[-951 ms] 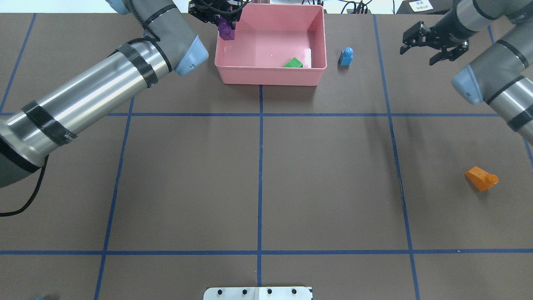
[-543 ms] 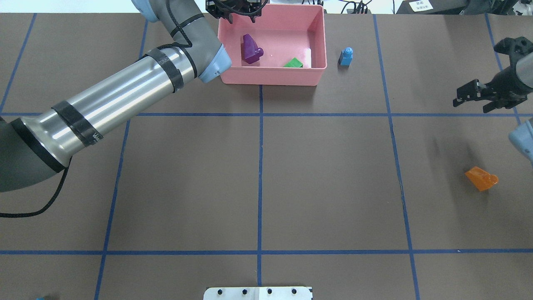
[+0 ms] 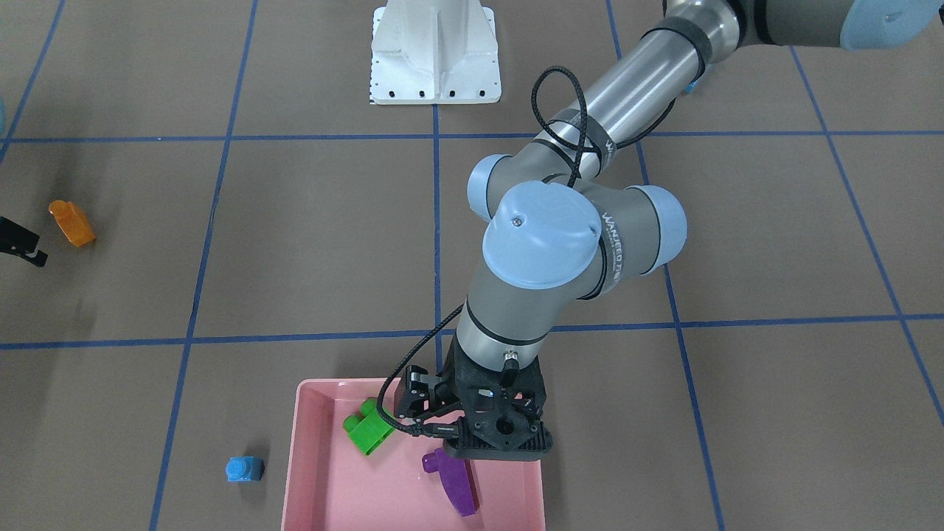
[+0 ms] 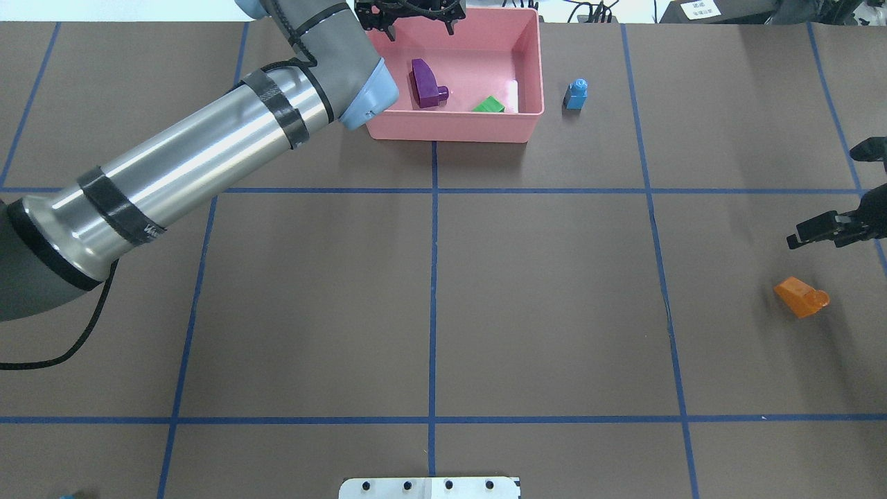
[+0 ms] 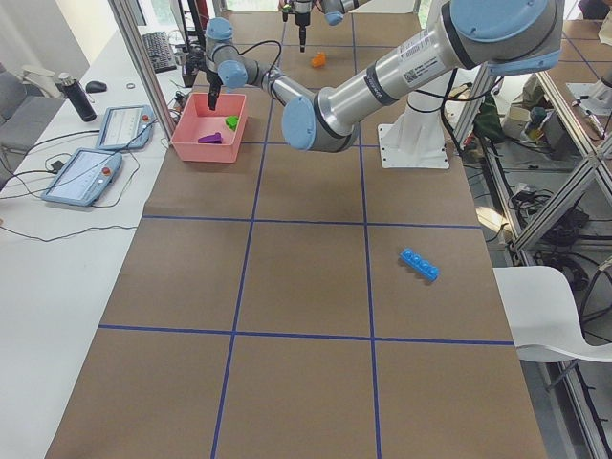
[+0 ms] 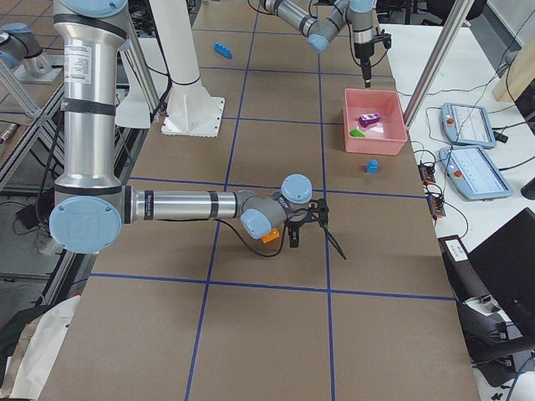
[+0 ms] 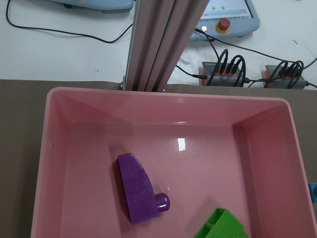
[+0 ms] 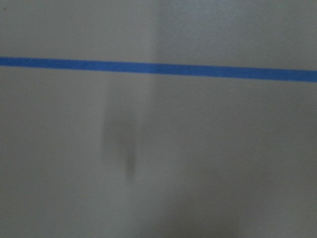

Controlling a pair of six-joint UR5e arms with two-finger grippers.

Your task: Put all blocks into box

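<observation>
The left gripper [image 4: 414, 10] has its jaws spread wide and holds nothing. Right under the jaws is the pink box [image 4: 450, 128]. The purple block [image 4: 426, 84] lies on its side in the box, a little to the far side of the jaws. The green block [image 4: 488, 105] lies farther off, in the box's near corner.

The right gripper [image 4: 824, 197] also looks wide and empty, though the edge of the overhead view cuts part of it off. The orange block [image 4: 800, 296] sits on the table near these jaws, a bit closer to the robot. The small light-blue block [image 4: 575, 94] stands well away from them, just beside the box. The long light-blue block [image 5: 419, 264] is far from both grippers.

The orange block is likely light, hard and shiny, so it may slip. Its slanted face would slide out of a pinch. The two flat side faces are the best place to squeeze.

A second ago the left jaws held the purple block over the box's rim. Now it is let go and has settled inside. The right gripper was up near the small light-blue block and has come down toward the orange one.
</observation>
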